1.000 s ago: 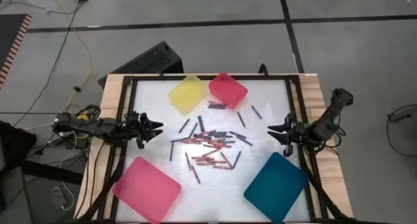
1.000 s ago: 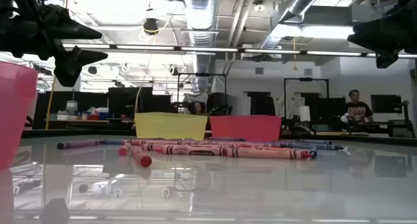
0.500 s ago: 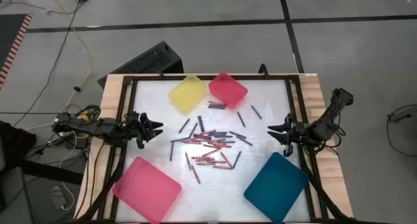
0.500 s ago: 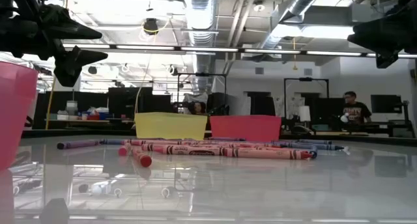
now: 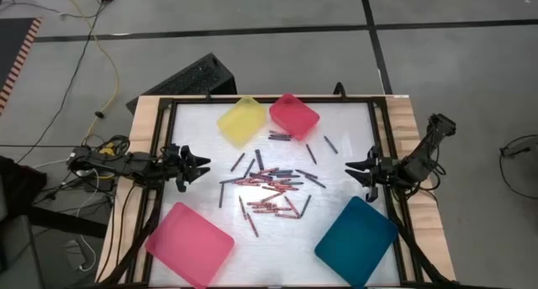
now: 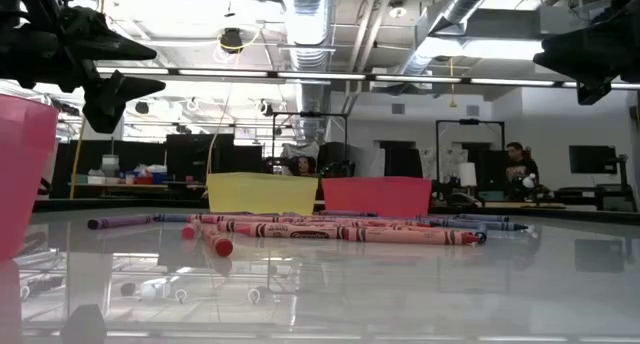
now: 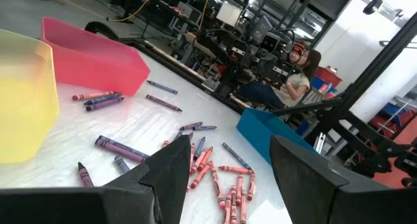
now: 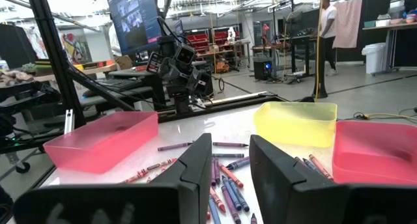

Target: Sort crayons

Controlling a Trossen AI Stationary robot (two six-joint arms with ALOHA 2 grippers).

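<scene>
Several crayons (image 5: 269, 188), red, dark and bluish thin sticks, lie scattered flat on the white tabletop around its middle; the low view shows them (image 6: 330, 229) in a loose row. My left gripper (image 5: 202, 165) hovers level at the table's left edge, open and with nothing between its fingers; it also shows in its own wrist view (image 7: 229, 146). My right gripper (image 5: 351, 169) hovers level at the right edge, its fingers apart with nothing between them, as its wrist view (image 8: 230, 140) shows. Both stand well clear of the crayons.
A yellow tray (image 5: 241, 120) and a small pink tray (image 5: 294, 115) stand at the far edge. A large pink tray (image 5: 190, 243) is near left and a teal tray (image 5: 356, 240) near right. A black frame (image 5: 269, 99) rims the table. People are in the room behind.
</scene>
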